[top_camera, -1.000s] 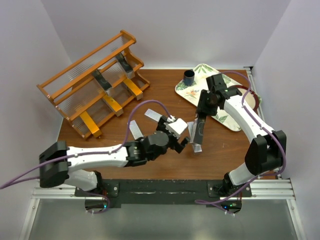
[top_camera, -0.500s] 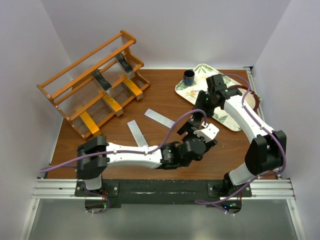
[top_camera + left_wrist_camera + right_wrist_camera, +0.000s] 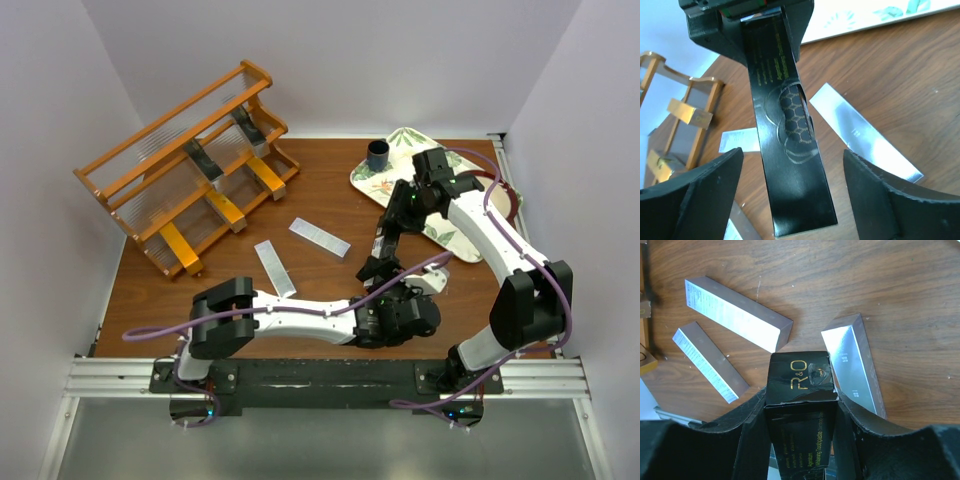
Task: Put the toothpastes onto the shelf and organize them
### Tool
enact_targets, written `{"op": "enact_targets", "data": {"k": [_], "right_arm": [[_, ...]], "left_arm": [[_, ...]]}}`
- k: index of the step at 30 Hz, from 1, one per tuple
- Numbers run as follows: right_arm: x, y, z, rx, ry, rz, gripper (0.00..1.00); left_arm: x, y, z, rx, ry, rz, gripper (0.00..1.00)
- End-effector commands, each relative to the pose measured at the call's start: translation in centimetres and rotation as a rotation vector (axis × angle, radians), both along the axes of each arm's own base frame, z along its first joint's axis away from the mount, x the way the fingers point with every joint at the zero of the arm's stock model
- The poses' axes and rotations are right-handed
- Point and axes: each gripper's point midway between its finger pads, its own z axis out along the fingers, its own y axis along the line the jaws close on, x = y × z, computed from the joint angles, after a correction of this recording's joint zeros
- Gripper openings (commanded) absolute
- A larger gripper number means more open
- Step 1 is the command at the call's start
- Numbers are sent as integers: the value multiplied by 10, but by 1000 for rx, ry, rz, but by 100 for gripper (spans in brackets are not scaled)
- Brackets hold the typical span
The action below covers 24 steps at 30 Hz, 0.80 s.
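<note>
Black glossy toothpaste carton [image 3: 790,150], pinched at one end by right hand [image 3: 799,425], is held roughly level, free end toward near edge of worktop [image 3: 330,190], between fingers of spread left hand [image 3: 795,200].

The top view looks down from high behind the near edge over the whole table [image 3: 330,195]; both wrist views sit close, sharing the black carton [image 3: 792,165], seen from opposite ends, and silver cartons [image 3: 735,315] beneath

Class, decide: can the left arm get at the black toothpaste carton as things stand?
Probably yes: the left gripper is open, fingers flanking the black toothpaste carton held by the right gripper, nothing between.
</note>
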Motion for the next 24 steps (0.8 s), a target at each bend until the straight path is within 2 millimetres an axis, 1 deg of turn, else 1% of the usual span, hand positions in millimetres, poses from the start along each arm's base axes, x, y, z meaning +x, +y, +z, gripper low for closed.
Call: {"op": "enact_targets", "data": {"k": [1,4,6,8,11,15,16,18,19,20,21,22,23,24], "right_arm": [[4,9,9,66,-17,1,22],[4,11,9,79,-15,1,22],[4,12,9,81,-15,3,22],[4,12,9,81,-15,1,23],[4,13,8,84,-12,1,23],[5,12,7,87,-9,-5,25],[5,13,8,95,-9,-2,27],[4,16,8,106,-7,5,31],[4,17,8,115,-4,6,36],[5,18,7,121,-3,6,39],[5,18,7,126,-2,4,41],[5,20,7,134,-1,9,47],[6,20,7,139,-5,8,50],[6,21,8,143,-6,9,54]], "left_arm": [[-5,0,16,5,-61,49,80],[-7,0,11,26,-69,55,73],[-8,0,12,32,-78,60,67],[-9,-2,12,34,-78,58,64],[-9,-2,8,50,-80,57,54],[-8,1,10,59,-97,75,48],[-8,1,10,62,-98,76,47],[-8,3,11,67,-104,83,40],[-8,4,10,71,-105,85,38],[-8,5,12,69,-107,87,32],[-8,6,13,68,-109,90,30],[-7,7,14,68,-111,94,28],[-7,8,15,66,-112,96,24],[-8,9,16,64,-111,95,23]]}}
